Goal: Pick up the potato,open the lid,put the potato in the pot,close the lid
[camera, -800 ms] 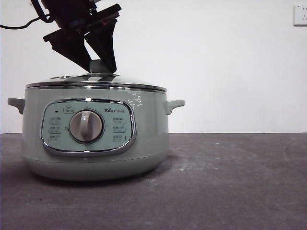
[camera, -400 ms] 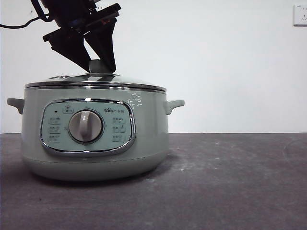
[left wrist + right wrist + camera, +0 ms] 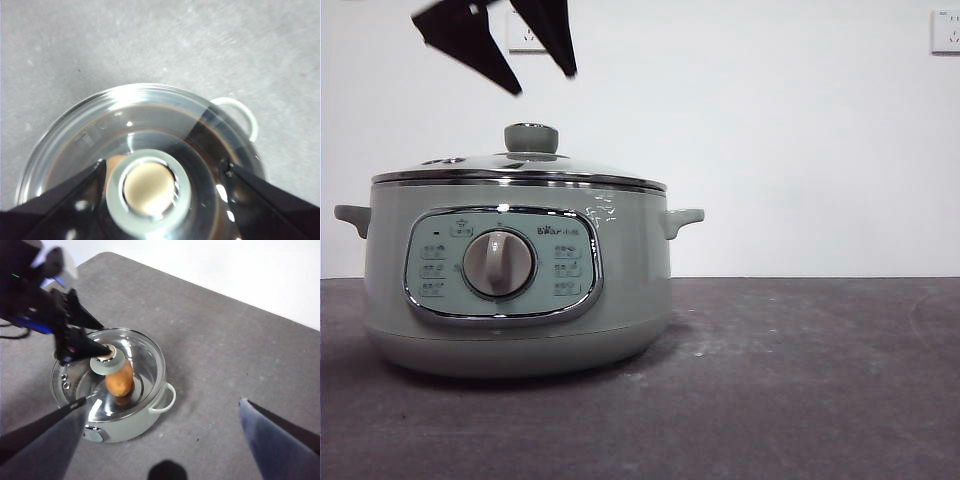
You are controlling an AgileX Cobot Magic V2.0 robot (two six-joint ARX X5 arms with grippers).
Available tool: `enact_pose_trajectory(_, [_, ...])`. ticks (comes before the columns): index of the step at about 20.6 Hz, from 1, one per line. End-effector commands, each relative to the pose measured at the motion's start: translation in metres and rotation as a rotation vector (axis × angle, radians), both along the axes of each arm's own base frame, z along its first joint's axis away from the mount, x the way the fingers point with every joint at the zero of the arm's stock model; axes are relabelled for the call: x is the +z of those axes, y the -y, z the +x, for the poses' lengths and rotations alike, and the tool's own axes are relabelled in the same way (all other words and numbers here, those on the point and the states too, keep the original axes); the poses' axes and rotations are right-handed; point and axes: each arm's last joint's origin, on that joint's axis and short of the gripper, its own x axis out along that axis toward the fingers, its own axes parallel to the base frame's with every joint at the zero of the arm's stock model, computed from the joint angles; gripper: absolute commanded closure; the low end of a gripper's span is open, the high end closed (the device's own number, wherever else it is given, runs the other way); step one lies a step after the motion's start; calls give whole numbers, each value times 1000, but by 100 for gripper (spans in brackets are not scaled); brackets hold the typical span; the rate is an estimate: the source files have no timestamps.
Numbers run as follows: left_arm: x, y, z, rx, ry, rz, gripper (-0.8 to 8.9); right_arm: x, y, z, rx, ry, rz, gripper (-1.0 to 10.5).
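Note:
The pale green pot (image 3: 620,280) stands left of centre on the table, with the glass lid (image 3: 580,168) seated flat on it and the green knob (image 3: 531,137) free. My left gripper (image 3: 542,80) hangs open just above the knob, touching nothing; in its wrist view (image 3: 165,165) the jaws straddle the knob from above. The orange-brown potato (image 3: 119,381) lies inside the pot under the glass lid (image 3: 145,357). My right gripper (image 3: 162,401) is open and empty, high above the table to the side of the pot (image 3: 125,427).
The dark grey table (image 3: 800,380) stretches to the right of the pot. The pot's side handles (image 3: 682,218) stick out on both sides. White wall sockets (image 3: 945,30) sit on the back wall.
The left gripper, which was around the lid knob, has let go and risen straight up. The lid stays on the pot.

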Motion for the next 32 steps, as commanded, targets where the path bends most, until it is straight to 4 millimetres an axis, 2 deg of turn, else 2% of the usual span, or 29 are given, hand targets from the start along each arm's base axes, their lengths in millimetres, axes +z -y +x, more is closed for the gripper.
enact_pose_trajectory(1, [16, -7, -17, -10, 30, -21, 438, -10, -4, 5, -13, -48, -8, 471])
enact_pose_trajectory(4, [34, -18, -39, -13, 63, -39, 447, -25, -7, 8, -19, -91, -32, 612])
enact_pose_trajectory(5, [40, -21, -48, -18, 77, -46, 495, -31, -8, 10, -20, -101, -40, 665])
enact_pose_trajectory(6, [45, -24, -56, -25, 90, -52, 571, -37, -9, 10, -20, -109, -46, 713])
enact_pose_trajectory(8, [56, -29, -74, -44, 125, -67, 800, -52, -11, 14, -22, -119, -50, 837])
enact_pose_trajectory(9, [63, -33, -86, -58, 149, -78, 817, -62, -13, 15, -25, -117, -44, 929])
enact_pose_trajectory(10, [68, -36, -97, -67, 178, -92, 822, -73, -14, 17, -25, -107, -35, 962])
enact_pose_trajectory(13, [73, -45, -125, -77, 284, -134, 822, -104, -15, 18, -28, -53, 19, 962])
enact_pose_trajectory(15, [59, -49, -140, -51, 344, -137, 822, -124, -12, 15, -29, -4, 59, 962])
enact_pose_trajectory(19, [7, -60, -164, -28, 395, -137, 822, -162, -2, 4, -54, 67, 102, 962])
enact_pose_trajectory(22, [-26, -65, -176, -52, 429, -173, 822, -181, 5, -4, -70, 82, 99, 962])
enact_pose_trajectory(32, [-41, -66, -177, -46, 332, -125, 817, -182, 6, -4, -72, 81, 102, 946])
